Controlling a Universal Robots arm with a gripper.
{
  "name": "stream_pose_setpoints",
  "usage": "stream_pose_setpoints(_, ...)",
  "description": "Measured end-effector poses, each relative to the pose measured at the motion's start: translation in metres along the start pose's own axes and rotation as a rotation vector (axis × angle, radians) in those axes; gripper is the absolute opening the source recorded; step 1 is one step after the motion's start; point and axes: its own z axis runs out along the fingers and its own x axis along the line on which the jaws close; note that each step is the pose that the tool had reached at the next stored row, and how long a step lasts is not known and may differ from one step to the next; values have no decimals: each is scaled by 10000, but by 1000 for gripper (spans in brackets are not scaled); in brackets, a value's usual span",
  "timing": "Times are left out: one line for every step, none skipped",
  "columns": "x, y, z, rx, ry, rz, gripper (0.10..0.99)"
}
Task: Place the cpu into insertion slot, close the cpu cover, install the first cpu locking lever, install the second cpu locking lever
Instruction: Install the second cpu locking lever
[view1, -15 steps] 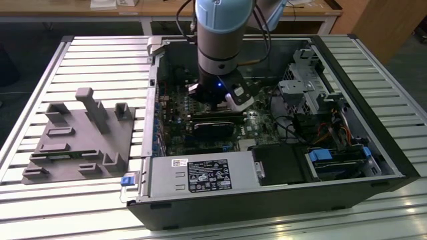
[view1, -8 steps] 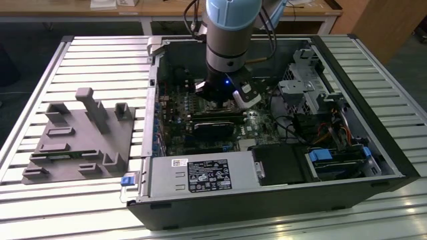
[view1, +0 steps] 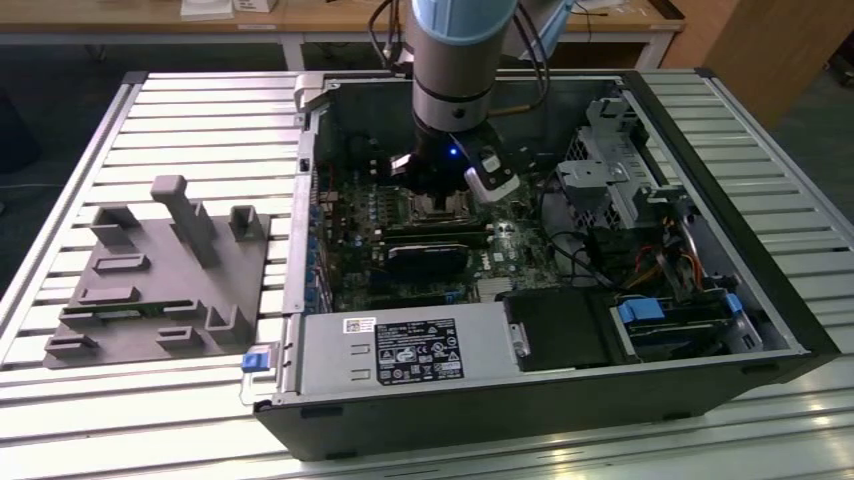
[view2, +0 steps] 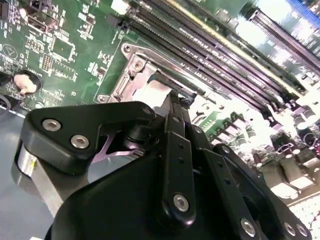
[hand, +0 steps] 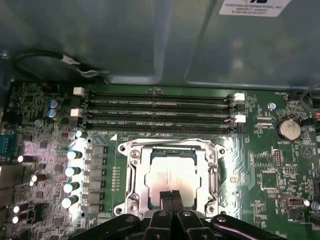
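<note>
The cpu (hand: 167, 172), a flat silvery square, lies in the insertion slot (hand: 125, 180) on the green motherboard. The silver cpu cover (hand: 139, 172) looks flat around the chip. In the first wrist view my gripper (hand: 171, 196) has its two black fingertips pressed together, shut on nothing, right at the chip's near edge; whether they touch it I cannot tell. In the second wrist view the gripper (view2: 175, 100) stands over the cpu (view2: 150, 90) and the slot (view2: 131, 60). In the exterior view the gripper (view1: 434, 195) reaches down into the open computer case.
Long memory slots (hand: 160, 112) run beside the socket, with a row of capacitors (hand: 72, 172) and a coin battery (hand: 289, 129) nearby. A black card (view1: 430, 262), power supply (view1: 400, 350) and drive cage (view1: 601, 170) fill the case. A grey fixture (view1: 160, 280) sits on the slatted table.
</note>
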Motion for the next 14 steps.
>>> stream_pose_setpoints(-2, 18, 6, 52, 1, 0, 106)
stream_pose_setpoints(-5, 38, 11, 127, 2, -1, 106)
stream_pose_setpoints(-7, 52, 15, 214, 3, -3, 106)
stream_pose_setpoints(-9, 67, 19, 295, 4, -3, 106)
stream_pose_setpoints(-11, 84, 24, 357, 4, -4, 106)
stream_pose_setpoints(-13, 104, 30, 410, 5, -4, 106)
stream_pose_setpoints(-15, 126, 36, 453, 4, -4, 106)
stream_pose_setpoints(-17, 147, 42, 495, 5, -4, 106)
stream_pose_setpoints(-19, 168, 47, 539, 6, -4, 106)
stream_pose_setpoints(-21, 187, 52, 575, 6, -4, 106)
stream_pose_setpoints(-23, 203, 56, 603, 5, -4, 106)
stream_pose_setpoints(-24, 214, 58, 636, 6, -4, 106)
stream_pose_setpoints(-24, 224, 60, 678, 7, -4, 106)
stream_pose_setpoints(-25, 231, 62, 732, 8, -4, 106)
